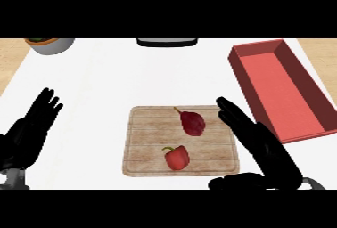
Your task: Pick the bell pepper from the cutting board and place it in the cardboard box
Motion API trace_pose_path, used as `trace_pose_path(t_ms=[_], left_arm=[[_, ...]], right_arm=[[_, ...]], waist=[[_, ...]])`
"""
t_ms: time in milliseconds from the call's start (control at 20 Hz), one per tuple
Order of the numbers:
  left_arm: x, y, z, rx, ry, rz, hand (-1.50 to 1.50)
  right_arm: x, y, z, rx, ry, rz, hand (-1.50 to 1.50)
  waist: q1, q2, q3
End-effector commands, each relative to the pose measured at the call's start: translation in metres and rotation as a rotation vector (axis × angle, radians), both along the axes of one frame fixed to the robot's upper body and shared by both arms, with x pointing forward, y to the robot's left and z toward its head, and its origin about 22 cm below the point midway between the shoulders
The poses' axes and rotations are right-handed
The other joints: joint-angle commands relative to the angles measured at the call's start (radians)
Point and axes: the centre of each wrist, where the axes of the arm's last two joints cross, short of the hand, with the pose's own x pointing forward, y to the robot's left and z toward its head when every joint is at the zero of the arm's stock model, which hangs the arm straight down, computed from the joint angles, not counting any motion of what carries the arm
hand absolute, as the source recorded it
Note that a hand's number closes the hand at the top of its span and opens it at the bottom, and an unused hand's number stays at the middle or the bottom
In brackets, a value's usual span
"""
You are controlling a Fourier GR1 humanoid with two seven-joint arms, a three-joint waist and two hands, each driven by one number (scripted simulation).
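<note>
A wooden cutting board (148, 133) lies in the middle of the white counter. On it a bright red bell pepper (176, 157) rests near the front edge, and a darker red vegetable with a stem (192, 122) lies behind it. The red-walled open box (283, 89) stands at the right, angled away. My right hand (256, 142) is open, fingers straight, over the board's right edge, just right of both vegetables and touching neither. My left hand (31, 129) is open at the far left, fingers up, holding nothing.
A grey pot with a plant (49, 44) sits at the back left corner. A dark object (167, 42) shows at the counter's back edge. Wooden floor shows beyond the counter at both sides.
</note>
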Motion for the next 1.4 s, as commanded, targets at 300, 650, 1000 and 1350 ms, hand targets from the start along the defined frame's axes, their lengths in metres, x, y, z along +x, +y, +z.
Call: trace_pose_path(t_ms=[300,650,1000,1350], left_arm=[[0.000,0.002,0.005,-0.006,0.003,-0.026,0.00],[0.011,0.010,0.018,0.005,0.009,-0.020,0.00],[-0.005,0.007,0.005,-0.020,0.007,-0.023,0.00],[-0.006,0.012,0.016,-0.009,-0.013,-0.019,0.00]], right_arm=[[-0.031,0.009,0.032,-0.706,-0.014,-0.195,-1.50],[-0.047,0.070,0.039,-0.947,0.121,-0.257,-1.50],[-0.054,0.117,0.042,-0.998,0.290,-0.273,-1.50],[-0.050,0.132,0.035,-1.065,0.331,-0.277,-1.50]], waist=[[-0.001,-0.005,-0.004],[0.018,0.008,0.000],[0.021,0.009,0.002],[0.021,0.010,0.003]])
